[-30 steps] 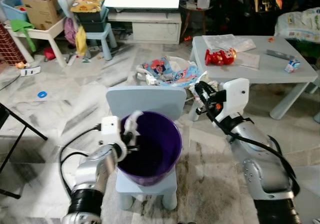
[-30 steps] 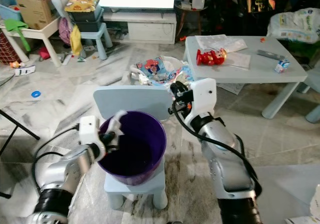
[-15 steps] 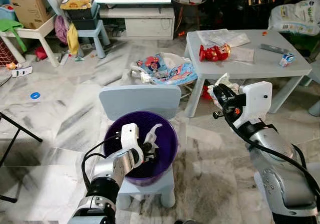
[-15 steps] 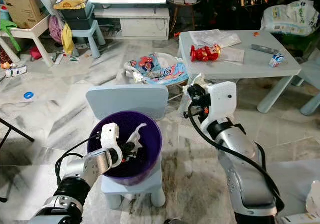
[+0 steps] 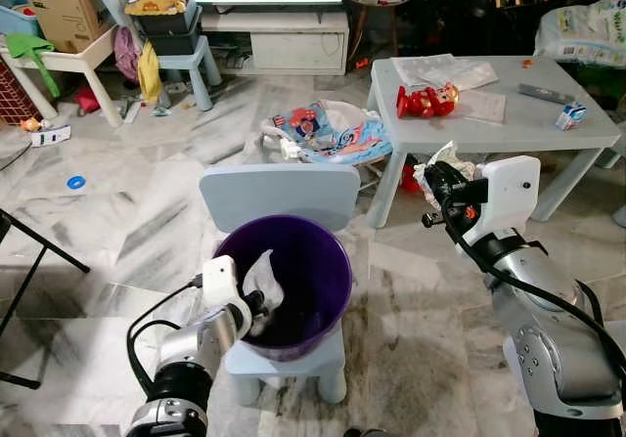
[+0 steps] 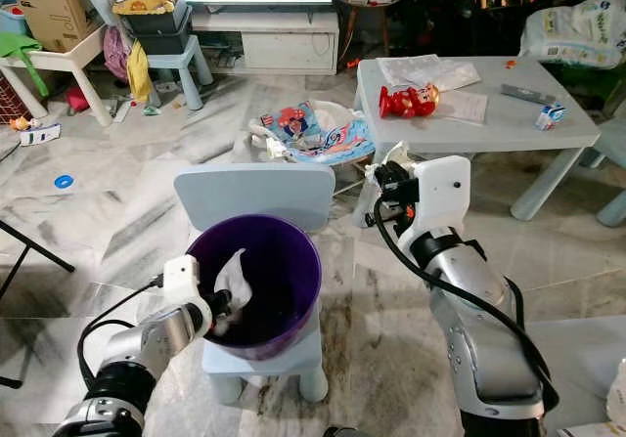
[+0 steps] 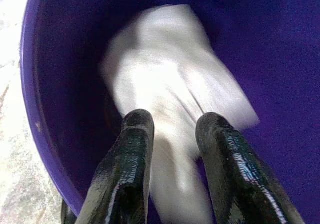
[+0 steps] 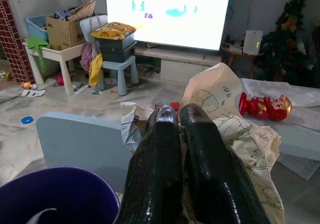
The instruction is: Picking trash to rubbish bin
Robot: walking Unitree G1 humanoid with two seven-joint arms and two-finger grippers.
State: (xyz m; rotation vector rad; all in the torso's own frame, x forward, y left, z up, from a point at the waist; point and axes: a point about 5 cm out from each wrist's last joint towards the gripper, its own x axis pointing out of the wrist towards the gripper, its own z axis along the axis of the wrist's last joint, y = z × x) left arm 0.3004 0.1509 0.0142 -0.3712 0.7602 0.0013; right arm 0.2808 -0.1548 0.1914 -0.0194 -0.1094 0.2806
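On a small pale-blue chair (image 5: 284, 197), mid-floor, sits the purple bin (image 5: 318, 261), mouth up, resting on the seat against the chair back.

Left gripper (image 5: 262, 305) reaches over the bin's near-left rim, tips inside. White tissue (image 7: 170, 98) lies between its two fingers (image 7: 127, 169) in the left wrist view; fingers stand a little apart on either side of it, and the sheet fans out past the tips against the inner wall. Blurred there, so I cannot tell whether the pads pinch it or it hangs loose. From the head views the tissue stands up inside the bin's left side, just beside the gripper.

Right gripper (image 5: 437, 181) is held up right of the chair back, above and right of the bin, well apart from its rim. Fingers (image 8: 160, 169) pressed close together around crumpled paper (image 8: 227, 114), cream with printed line drawings; paper bulges out on both sides of the fingertips. In the right wrist view the bin rim shows low in the near corner, chair back just behind it.

Behind the right arm: grey table (image 5: 509, 134) carrying a red toy (image 5: 426, 100), loose papers (image 5: 445, 69), a small carton (image 5: 569, 116). On the marble floor beyond the chair, a heap of printed cloth (image 5: 328, 136). Far left, a white side table with a cardboard box (image 5: 68, 17).
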